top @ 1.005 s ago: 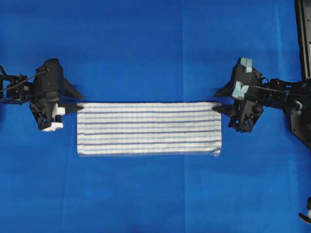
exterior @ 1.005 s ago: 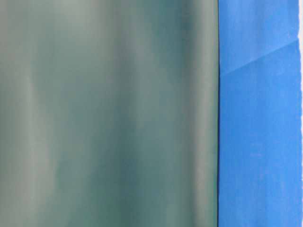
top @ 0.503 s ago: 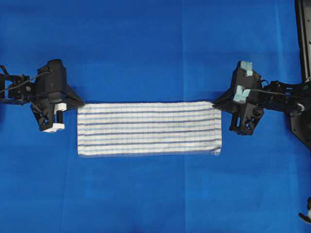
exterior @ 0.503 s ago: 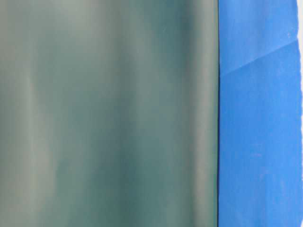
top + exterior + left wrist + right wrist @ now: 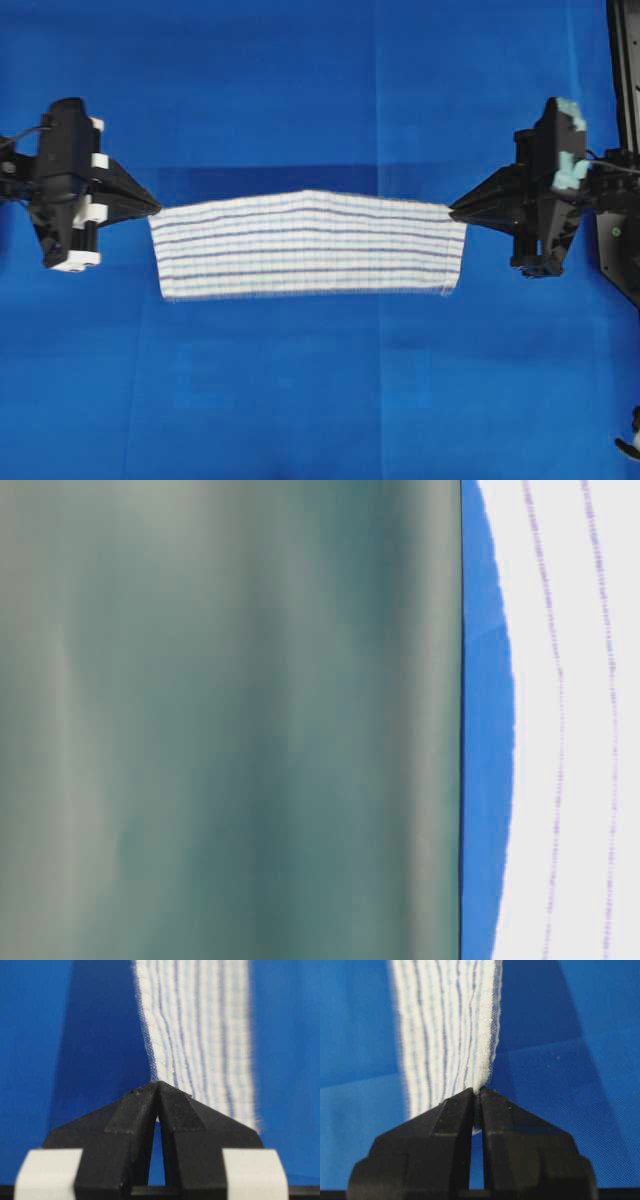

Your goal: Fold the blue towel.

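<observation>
Seen from overhead, a plain blue surface (image 5: 320, 100) fills the frame. At the left edge, about mid-height, the left end effector (image 5: 156, 209) points toward the centre, its tips pressed together on the upper left corner of the towel (image 5: 305, 245). The towel is white with thin dark and light blue stripes. It stretches across the middle of the frame between the two arms, its upper edge bowing upward at the centre, with a darker shadow band on the surface just above it. At the right edge, the right end effector (image 5: 452, 212) points inward and is clamped on the towel's upper right corner.

In the left wrist view, the black tips meet on the cloth corner, and the striped towel (image 5: 200, 1035) runs away toward the top. The right wrist view shows the same pinch, with the towel (image 5: 445, 1025) running upward.
</observation>
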`<act>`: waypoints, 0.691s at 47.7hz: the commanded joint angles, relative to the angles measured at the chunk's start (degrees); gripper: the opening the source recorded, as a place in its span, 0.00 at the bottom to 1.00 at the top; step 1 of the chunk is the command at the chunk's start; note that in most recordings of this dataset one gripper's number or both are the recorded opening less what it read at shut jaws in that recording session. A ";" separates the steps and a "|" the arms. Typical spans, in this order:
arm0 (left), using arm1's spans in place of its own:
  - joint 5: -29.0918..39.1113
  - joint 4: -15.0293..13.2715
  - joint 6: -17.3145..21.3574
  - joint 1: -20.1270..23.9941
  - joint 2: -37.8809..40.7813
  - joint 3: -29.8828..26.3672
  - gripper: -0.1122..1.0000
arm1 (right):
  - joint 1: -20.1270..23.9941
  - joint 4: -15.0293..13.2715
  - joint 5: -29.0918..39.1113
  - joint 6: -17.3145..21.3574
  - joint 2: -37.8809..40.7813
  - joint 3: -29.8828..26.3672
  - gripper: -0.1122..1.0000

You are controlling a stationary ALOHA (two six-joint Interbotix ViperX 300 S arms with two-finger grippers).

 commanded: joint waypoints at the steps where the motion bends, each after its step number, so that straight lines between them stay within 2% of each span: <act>1: -0.09 -0.18 -0.35 -0.70 -1.58 -0.09 0.11 | -0.09 0.00 0.18 -0.09 -0.18 -1.32 0.14; 16: -0.26 -0.35 -1.41 -5.19 -0.62 -2.11 0.11 | -1.32 -0.35 -0.79 -0.26 3.52 -4.22 0.14; 25: -2.46 -0.35 -5.27 -8.53 1.23 -5.10 0.11 | -8.09 -2.55 -0.44 -0.26 5.63 -7.03 0.14; 33: -7.21 -0.35 -5.71 -11.34 5.36 -7.91 0.11 | -14.15 -5.01 -0.44 -0.53 7.91 -10.81 0.14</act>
